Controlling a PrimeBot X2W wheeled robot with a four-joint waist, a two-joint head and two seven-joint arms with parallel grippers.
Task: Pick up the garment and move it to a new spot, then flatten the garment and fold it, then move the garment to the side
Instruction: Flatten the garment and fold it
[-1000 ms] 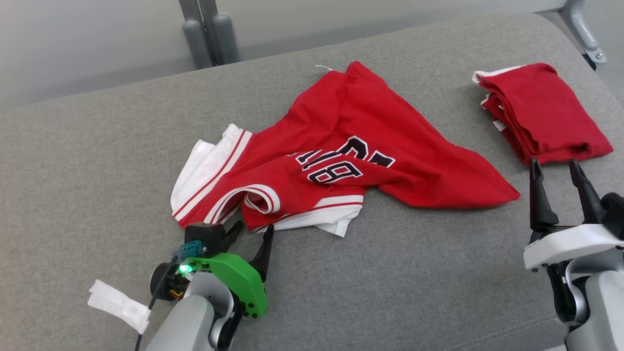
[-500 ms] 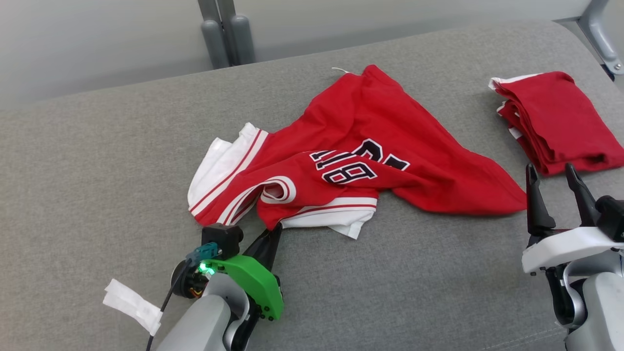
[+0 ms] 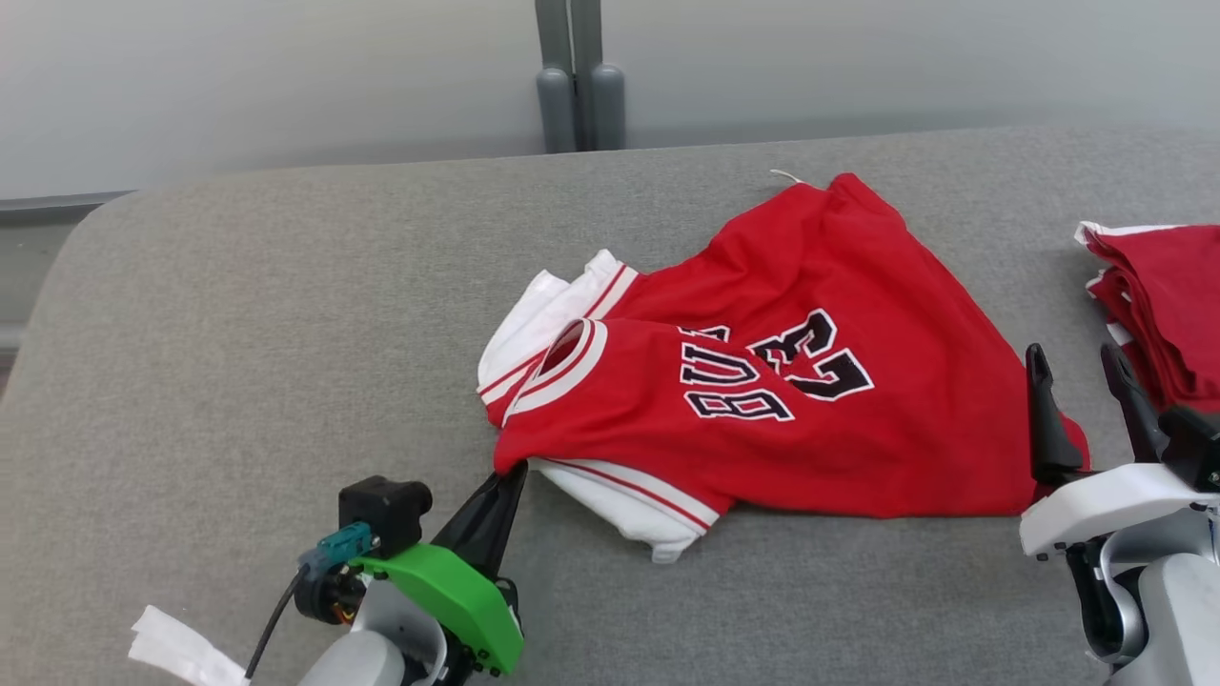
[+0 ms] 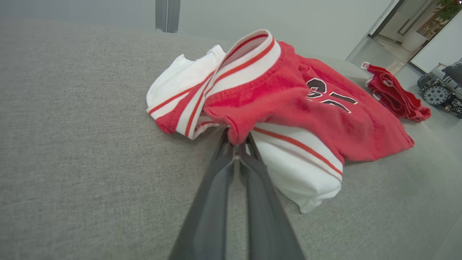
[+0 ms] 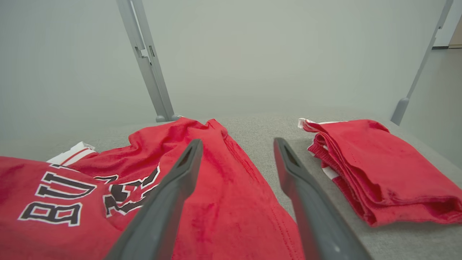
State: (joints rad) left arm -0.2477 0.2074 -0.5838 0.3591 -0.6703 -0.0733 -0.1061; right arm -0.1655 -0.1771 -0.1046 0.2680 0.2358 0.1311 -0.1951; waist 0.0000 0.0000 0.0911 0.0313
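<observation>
The garment (image 3: 762,391) is a crumpled red jersey with white trim and dark lettering, lying on the grey cushioned surface (image 3: 238,333). My left gripper (image 3: 515,472) is shut on the garment's near left red edge, pinching cloth between its fingertips (image 4: 236,141). The garment (image 4: 288,104) rises in a fold just beyond the pinch. My right gripper (image 3: 1072,367) stands open at the garment's right corner, with nothing between its fingers. In the right wrist view the gripper (image 5: 236,144) hovers over the garment (image 5: 216,202), its left finger above the red cloth.
A folded red garment (image 3: 1158,305) lies at the right edge, close to my right gripper, seen also as a folded stack (image 5: 379,169). A grey post (image 3: 572,76) stands behind the surface. A white tag (image 3: 176,648) hangs by my left wrist.
The left gripper closed on the garment's edge and lifted and pulled it so the bunched front spread out more and the lettering turned. The head camera has swung left. The right gripper stayed open.
</observation>
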